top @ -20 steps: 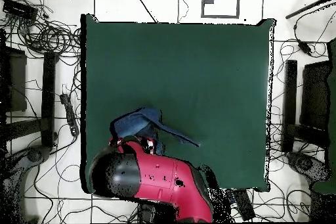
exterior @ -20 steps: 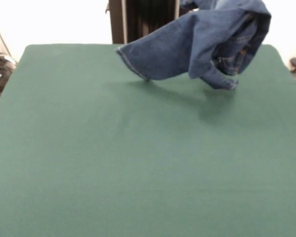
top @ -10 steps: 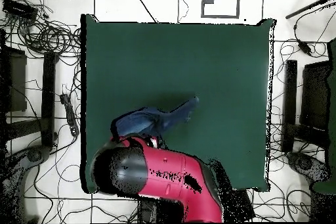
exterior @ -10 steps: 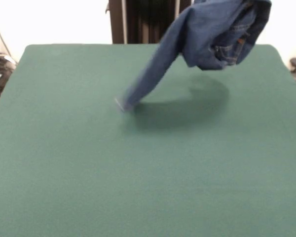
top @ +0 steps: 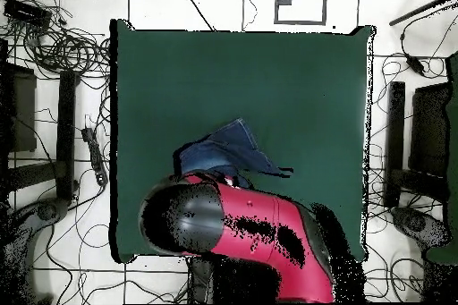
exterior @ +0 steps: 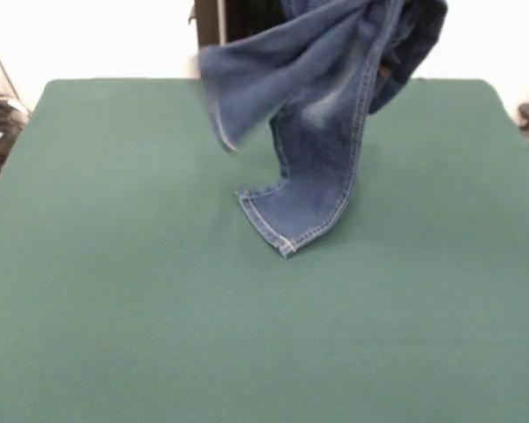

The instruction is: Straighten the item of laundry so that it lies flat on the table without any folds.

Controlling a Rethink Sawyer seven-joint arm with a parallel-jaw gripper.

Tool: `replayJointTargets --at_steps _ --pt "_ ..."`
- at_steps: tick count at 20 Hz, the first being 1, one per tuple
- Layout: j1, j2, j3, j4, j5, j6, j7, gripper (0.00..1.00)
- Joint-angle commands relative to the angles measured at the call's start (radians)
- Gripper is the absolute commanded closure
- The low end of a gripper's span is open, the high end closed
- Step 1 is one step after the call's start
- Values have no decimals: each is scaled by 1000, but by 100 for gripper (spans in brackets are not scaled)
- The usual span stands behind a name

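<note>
Jeans (exterior: 322, 115) hanging bunched over the table's (exterior: 115, 291) far middle, 1 leg's pale hem nearest the felt, arm (top: 241, 234) overhead, claw hidden, jeans gripped, wide bare green left, right and near.

Robotics lab, loose cables (top: 63, 46) on floor, green table (top: 268, 78)

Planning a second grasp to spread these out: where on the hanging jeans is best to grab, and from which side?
Probably the hem of the lower hanging leg of the jeans: it rests on the table, edge exposed and stitched. Come in from the open near side in the front view; the upper part is bunched.
</note>
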Motion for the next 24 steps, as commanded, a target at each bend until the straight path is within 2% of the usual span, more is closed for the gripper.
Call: replayJointTargets --at_steps 1,6,12,20,24 --pt "6 3 73 -4 -18 21 75 100" --pt "19 20 67 -10 -43 -3 107 100" --pt "20 42 78 -39 -96 -14 86 100" --pt "22 36 73 13 -88 -81 140 100" --pt "21 37 76 1 -74 -54 146 100"
